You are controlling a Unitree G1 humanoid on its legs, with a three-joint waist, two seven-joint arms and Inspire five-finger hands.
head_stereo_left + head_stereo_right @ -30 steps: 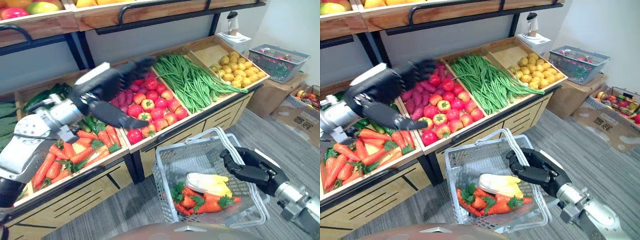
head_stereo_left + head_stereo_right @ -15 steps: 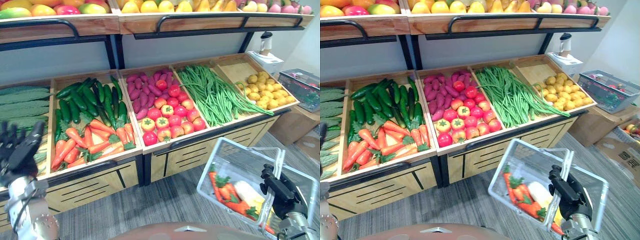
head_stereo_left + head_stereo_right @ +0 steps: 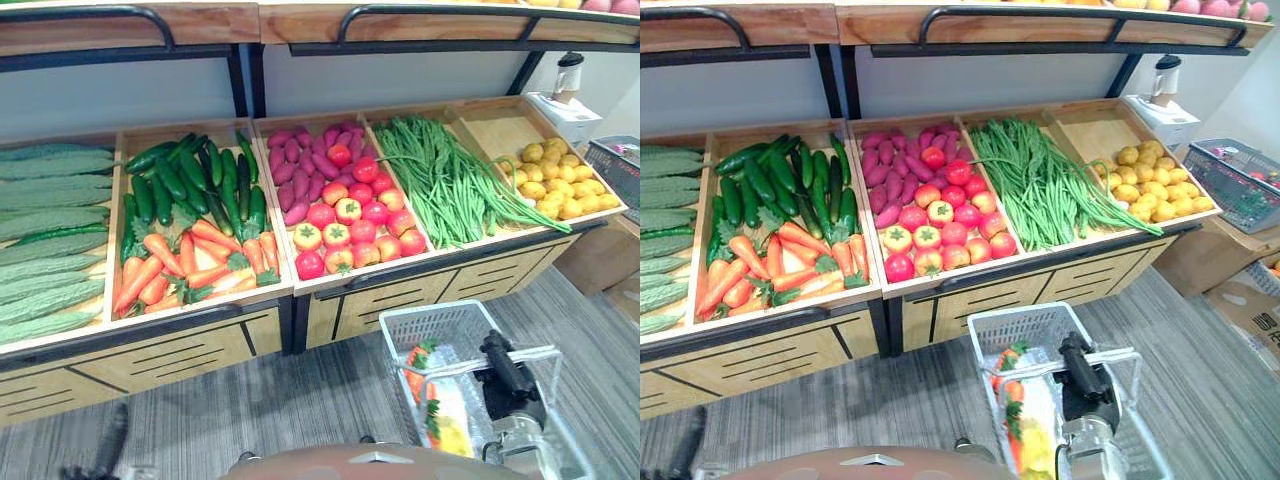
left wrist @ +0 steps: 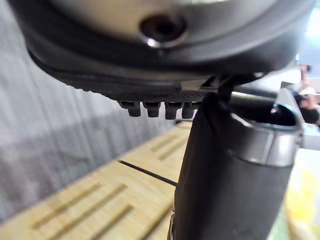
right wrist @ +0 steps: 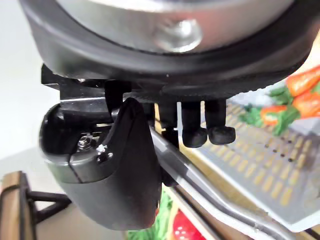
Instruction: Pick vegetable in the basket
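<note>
A grey plastic basket (image 3: 432, 318) hangs low at the right, in front of the produce stand. My right hand (image 3: 505, 365) is shut on its metal handle (image 5: 200, 185), with the fingers (image 5: 192, 131) curled over the bar. Inside the basket lie carrots (image 3: 416, 362) with green tops and a pale yellow leafy vegetable (image 3: 450, 435). My left hand (image 3: 108, 442) hangs low at the left near the floor, with its fingers (image 4: 150, 108) straight and nothing in it.
The wooden stand holds bitter gourds (image 3: 50, 230), cucumbers (image 3: 190, 185), carrots (image 3: 190, 265), purple sweet potatoes (image 3: 300, 160), tomatoes (image 3: 345, 215), green beans (image 3: 445, 180) and potatoes (image 3: 555, 180). A fruit shelf (image 3: 300, 20) runs above. Another basket (image 3: 1235, 180) sits far right. Grey floor lies in front.
The camera view has shifted. My left hand has dropped from the stand's left end towards the floor. The basket now hangs level and closer in, still held by my right hand.
</note>
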